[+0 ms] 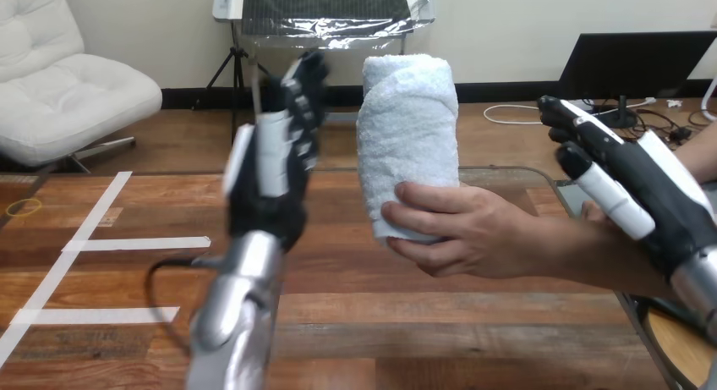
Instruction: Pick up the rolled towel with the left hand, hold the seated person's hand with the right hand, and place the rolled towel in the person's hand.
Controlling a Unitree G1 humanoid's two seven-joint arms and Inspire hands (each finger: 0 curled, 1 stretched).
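Note rolled white terry-cloth towel [406, 128] standing upright above the brown wooden table [355, 322], long axis near vertical, one end pointing straight up, lower end wrapped by the person's hand [461, 233], with fingers curled round the roll from the view's right. Log left hand [275, 166] as raised just left of the towel, thumb side toward the camera, fingers straight and pointing up, grasping nothing; narrow gap between fingers and roll, no contact. Log right hand [630, 191] at the view's right, raised by the person's forearm, fingers extended toward the upper left, not visibly curled round it; touching or just above, cannot tell. Key relation: towel directly to the right of the left hand, axis parallel to that hand's fingers, left hand nearer the roll than the right. Judge the towel to be in the person's grip, placement done or nearly so. Next move probably calls for a clean sideways withdrawal of the left hand, away from the roll. Risk: tall roll gripped only at the base, liable to tip if brushed.
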